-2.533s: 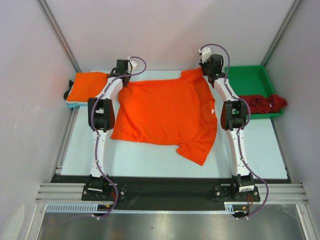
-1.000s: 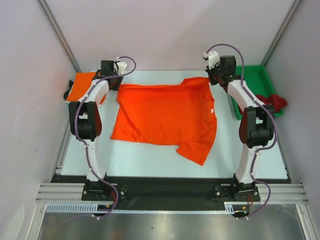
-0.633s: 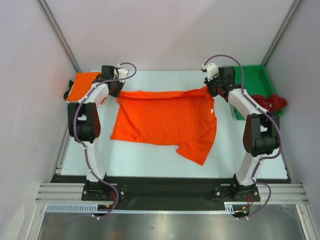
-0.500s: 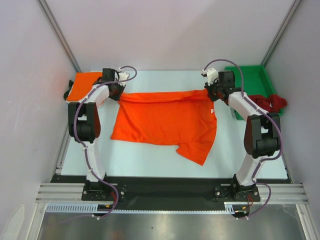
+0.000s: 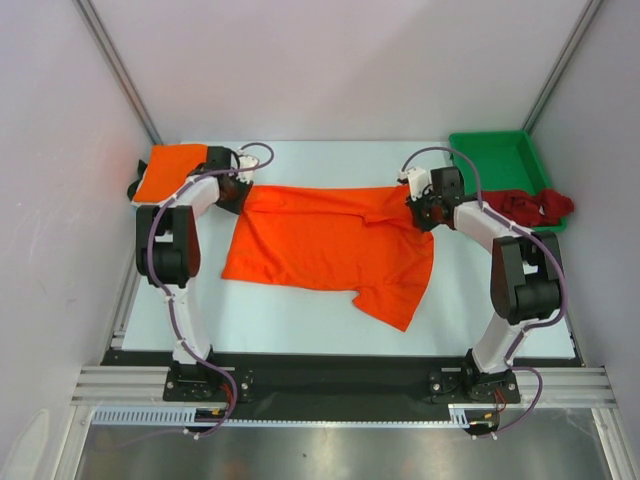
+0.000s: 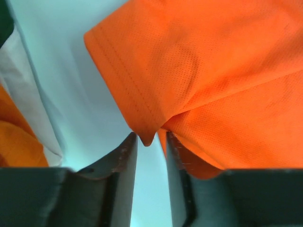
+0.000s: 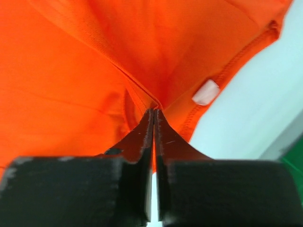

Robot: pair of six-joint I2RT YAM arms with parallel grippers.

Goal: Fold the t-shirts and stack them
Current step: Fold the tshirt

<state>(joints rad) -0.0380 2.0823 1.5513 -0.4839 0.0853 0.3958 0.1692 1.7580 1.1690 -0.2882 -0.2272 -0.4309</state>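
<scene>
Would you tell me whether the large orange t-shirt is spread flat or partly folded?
Partly folded: the far edge of the orange t-shirt is doubled over toward the near side, while its near half lies flat.

I count two bright orange cloth t-shirts: the spread orange t-shirt (image 5: 330,240) lying between my left gripper (image 5: 243,190) and right gripper (image 5: 414,206), and the folded orange t-shirt (image 5: 168,172) just outboard of the left gripper. On the right gripper's outer side I count one crumpled dark red cloth t-shirt (image 5: 530,207) and one rigid green plastic tray (image 5: 495,158). Black two-finger grippers: two.
</scene>
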